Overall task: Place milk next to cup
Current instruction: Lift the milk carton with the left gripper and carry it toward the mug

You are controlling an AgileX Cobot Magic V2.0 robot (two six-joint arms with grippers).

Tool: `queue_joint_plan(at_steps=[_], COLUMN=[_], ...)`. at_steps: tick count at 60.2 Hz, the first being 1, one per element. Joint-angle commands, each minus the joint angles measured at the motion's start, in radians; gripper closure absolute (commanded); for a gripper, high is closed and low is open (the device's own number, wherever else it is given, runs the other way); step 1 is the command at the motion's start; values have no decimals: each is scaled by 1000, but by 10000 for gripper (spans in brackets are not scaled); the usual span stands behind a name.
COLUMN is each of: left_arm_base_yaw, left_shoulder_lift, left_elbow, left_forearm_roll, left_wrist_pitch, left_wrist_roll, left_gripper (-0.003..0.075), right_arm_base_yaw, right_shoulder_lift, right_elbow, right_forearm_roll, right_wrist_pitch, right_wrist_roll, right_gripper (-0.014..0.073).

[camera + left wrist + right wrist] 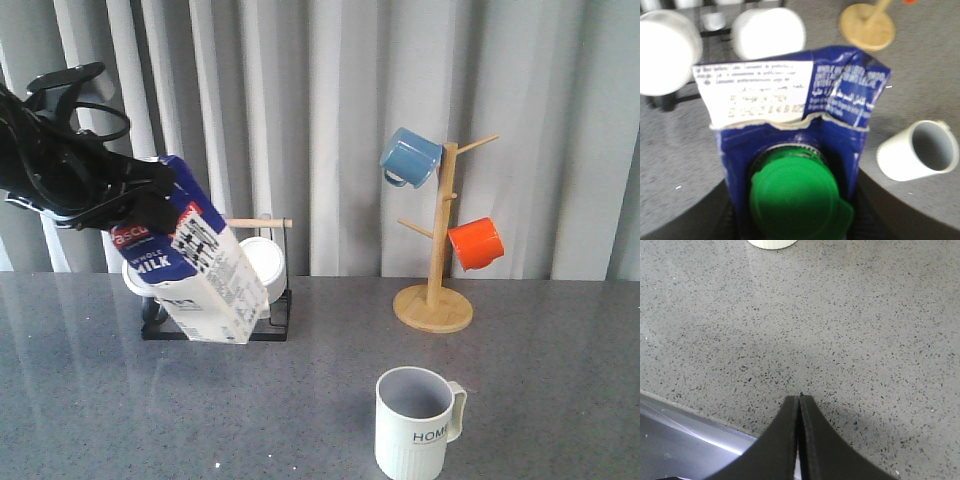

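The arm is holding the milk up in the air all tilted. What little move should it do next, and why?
Probably carry the milk rightward toward the cup, straightening it on the way. The left gripper holds it by the top, tilted and off the table, far left of the cup. The right gripper rests shut over bare table.

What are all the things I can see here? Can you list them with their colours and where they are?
milk: 1, blue and white, green cap, tilted in the air at the left, held
cup: 1, pale grey-white, "HOME" lettering, front of table
white mugs: 2, on a black rack behind the milk
mug tree: 1, wooden, back right
blue mug: 1, hanging on the tree
orange mug: 1, hanging on the tree
table: 1, speckled grey
left gripper: black, shut on the milk
right gripper: black, shut, empty, over the table
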Motion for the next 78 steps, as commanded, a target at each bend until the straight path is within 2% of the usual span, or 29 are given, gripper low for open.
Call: queue_joint_plan(at_steps=[1, 37, 62, 71, 78], left_arm_base_yaw=[-42, -202, -211, -211, -211], left_shoulder_lift=[-12, 156, 209, 210, 210], left_elbow=[-38, -35, -35, -35, -35], left_forearm_roll=[-35, -50, -50, -50, -52], left_wrist_pitch=[-15, -17, -14, -14, -14], left_wrist_roll=[-8, -40, -42, -42, -41], left_gripper=[689, 682, 672, 638, 573], right_arm_base_yaw=[0, 0, 0, 0, 0], right_shoulder_lift=[4, 4, 4, 4, 4], right_elbow=[-24, -24, -24, -24, -24], right_forearm_roll=[-35, -35, -35, -35, -35], right_wrist_pitch=[-43, -46, -46, -46, -46], right_wrist_roll=[-5, -5, -5, -5, -5], right_gripper=[598, 598, 598, 598, 598])
